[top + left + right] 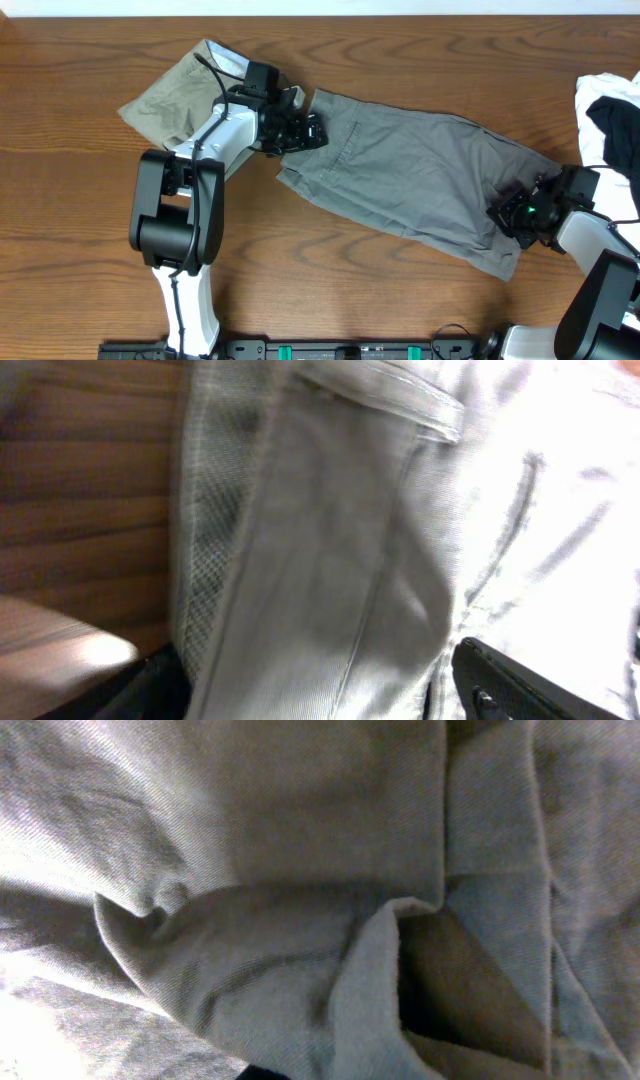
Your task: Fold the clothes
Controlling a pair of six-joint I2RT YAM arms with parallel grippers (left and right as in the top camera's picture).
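Note:
The mid-grey shorts (410,180) lie spread out slantwise across the table's middle. My left gripper (300,130) is at their waistband end. In the left wrist view its fingers (310,695) stand wide apart, open, with the waistband and a seam (330,560) between them. My right gripper (515,215) is at the leg hem on the right. In the right wrist view bunched grey fabric (300,970) fills the frame and hides the fingers, which seem shut on a fold. The khaki-olive shorts (170,95) lie folded at the far left, under my left arm.
A white and black pile of clothes (610,115) lies at the right edge. Bare wooden table (330,290) shows in front of the shorts and at the far left (60,200).

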